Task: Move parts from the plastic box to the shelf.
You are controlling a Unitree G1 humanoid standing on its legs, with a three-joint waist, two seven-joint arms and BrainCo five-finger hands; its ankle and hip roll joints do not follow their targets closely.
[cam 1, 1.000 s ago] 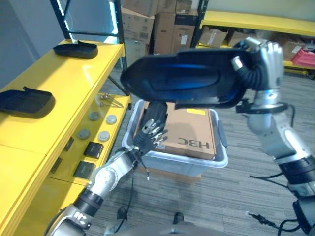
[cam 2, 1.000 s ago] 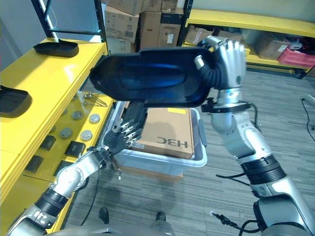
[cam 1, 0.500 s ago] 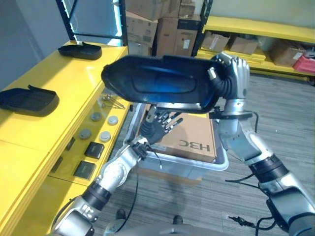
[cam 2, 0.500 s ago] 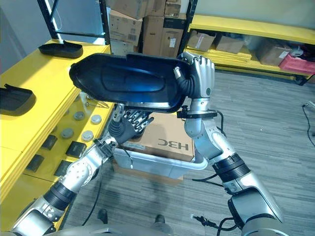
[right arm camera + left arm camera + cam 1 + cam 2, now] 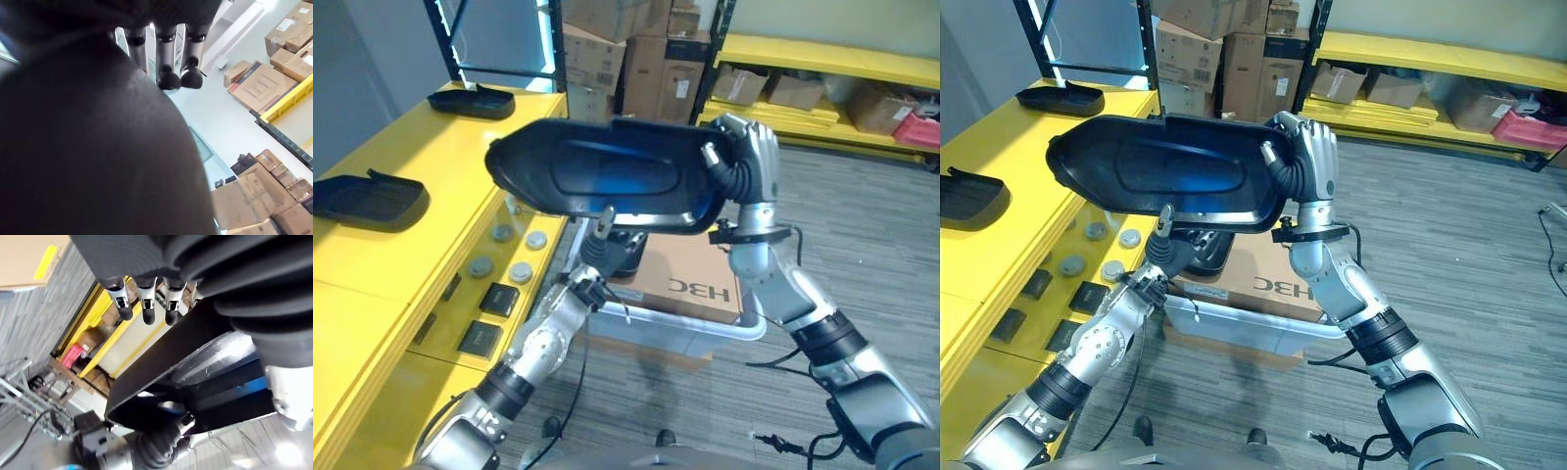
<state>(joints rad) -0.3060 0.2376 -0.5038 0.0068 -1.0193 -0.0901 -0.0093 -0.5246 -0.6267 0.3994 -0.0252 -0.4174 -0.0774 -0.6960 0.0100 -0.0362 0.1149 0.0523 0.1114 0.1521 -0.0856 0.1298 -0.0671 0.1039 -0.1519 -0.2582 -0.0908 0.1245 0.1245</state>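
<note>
A large black oblong part (image 5: 607,176) hangs in the air above the plastic box (image 5: 656,318), tilted with its hollow side toward me. My right hand (image 5: 749,162) is shut on the part's right end. Below the part's lower edge my left hand (image 5: 599,257) reaches up, open, with straight fingers (image 5: 146,308) pointing at the underside of the part (image 5: 195,377). The yellow shelf (image 5: 431,186) lies to the left and carries two similar black parts (image 5: 367,196) (image 5: 475,98). Inside the box sit a cardboard carton (image 5: 690,274) and another dark part (image 5: 1203,250).
A lower ledge of the shelf holds small round pieces (image 5: 521,269) and black blocks (image 5: 497,297). Stacked cardboard boxes (image 5: 626,49) and a yellow rack (image 5: 832,59) stand at the back. Grey carpet (image 5: 881,245) spreads to the right of the box.
My right hand has carried the black part leftward, closer to the shelf. My left hand has risen from the box's edge to just under the part.
</note>
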